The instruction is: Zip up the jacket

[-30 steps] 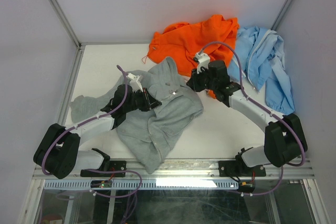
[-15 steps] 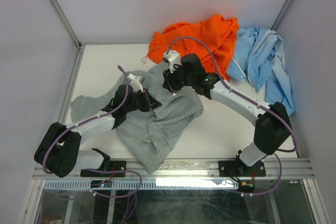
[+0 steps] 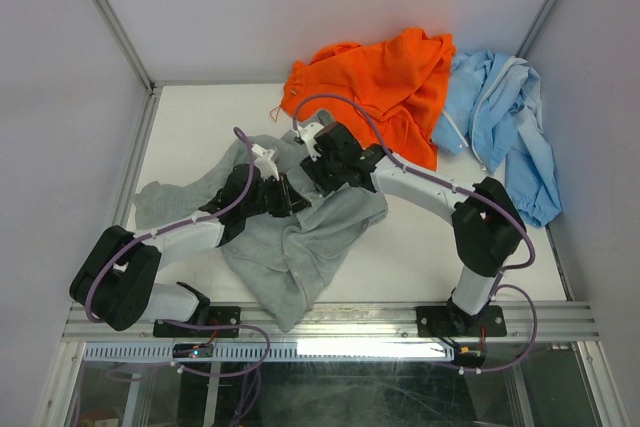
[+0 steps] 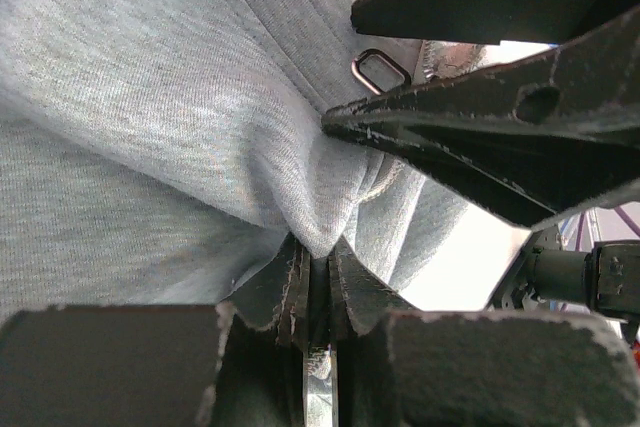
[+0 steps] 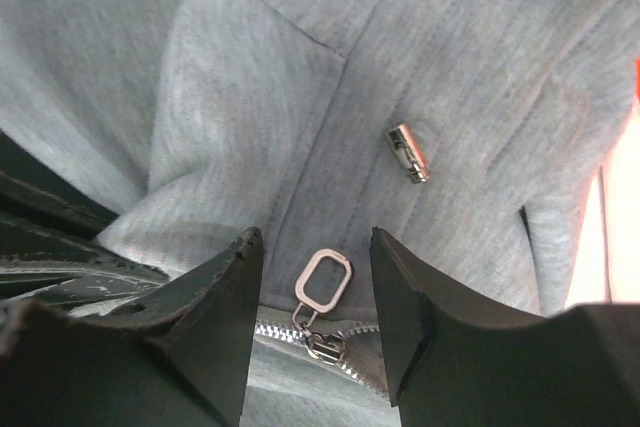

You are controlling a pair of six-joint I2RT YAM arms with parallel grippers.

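Right tool [image 5: 315, 239] has swung left onto the jacket [image 3: 300, 237], now spread astride the zipper pull [image 5: 324, 281]; left tool [image 4: 318, 257] stays pinching a jacket fold.

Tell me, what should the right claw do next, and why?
Probably ease the right gripper down and close it on the zipper pull. Its open jaws straddle the pull's ring, and the left gripper is shut on a fold of the jacket beside it, which should steady the fabric for the tug.
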